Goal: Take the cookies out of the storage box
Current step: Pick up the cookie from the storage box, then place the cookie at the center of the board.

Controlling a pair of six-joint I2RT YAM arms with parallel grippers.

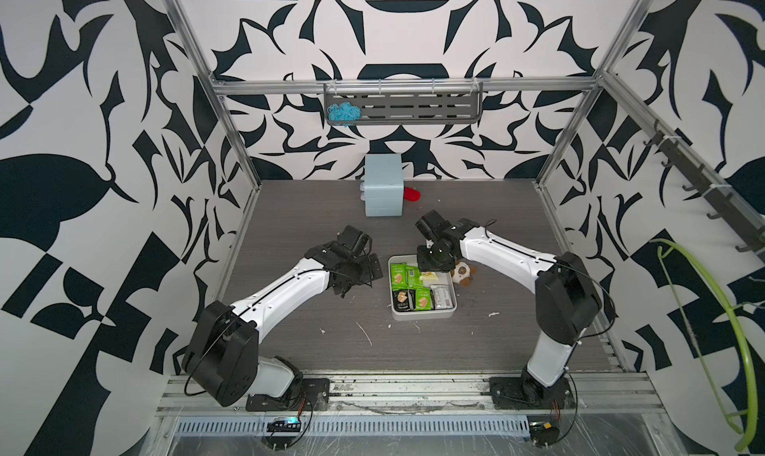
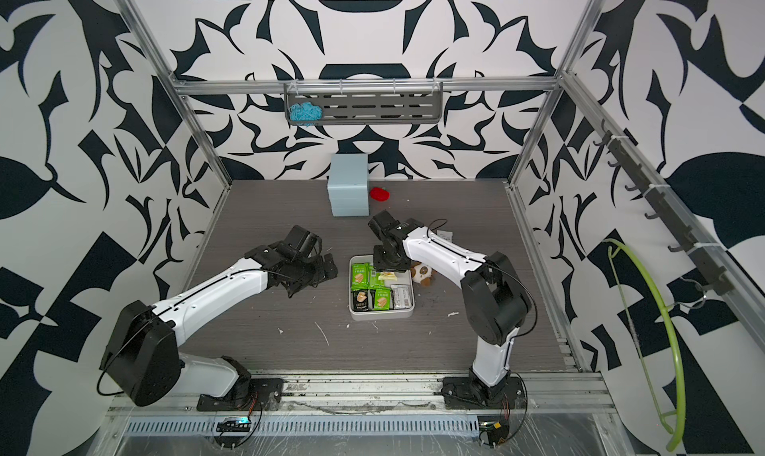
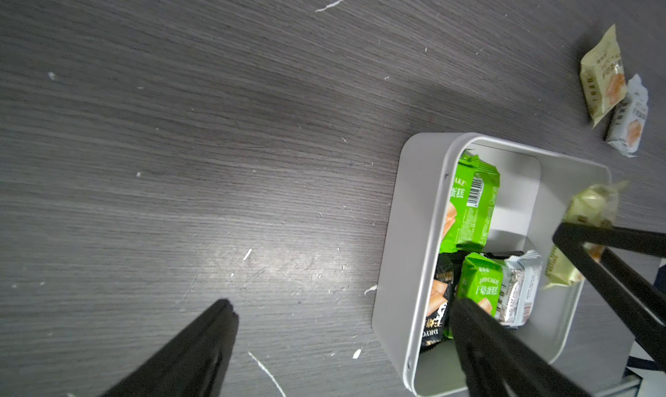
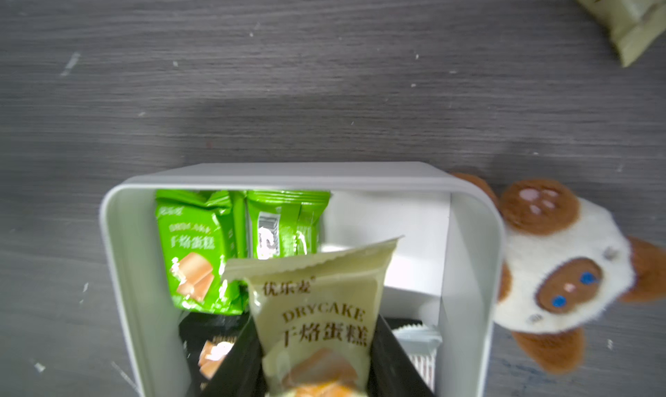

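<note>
The right gripper (image 4: 315, 323) is squeezing a cream-yellow cookie packet (image 4: 317, 298) by one end, so the other end sticks out free over the storage box (image 4: 288, 175). It pinches from both sides, likely because the wrapper is thin and slippery. The packet seems lifted off the pile, but the left wrist view is blurry there, so I am not sure. In the top left view the box sits just right of the middle of the frame. Inside it lie green cookies (image 4: 194, 251) and a black packet (image 4: 212, 344). Out on the table (image 3: 180, 125) lie two packets (image 3: 602, 74), so that is likely the put-down spot. The left gripper (image 1: 368, 270) hangs beside the box with its jaws wide apart and empty, out of the way. A plush toy (image 4: 562, 262) sits just beside the box's wall.
</note>
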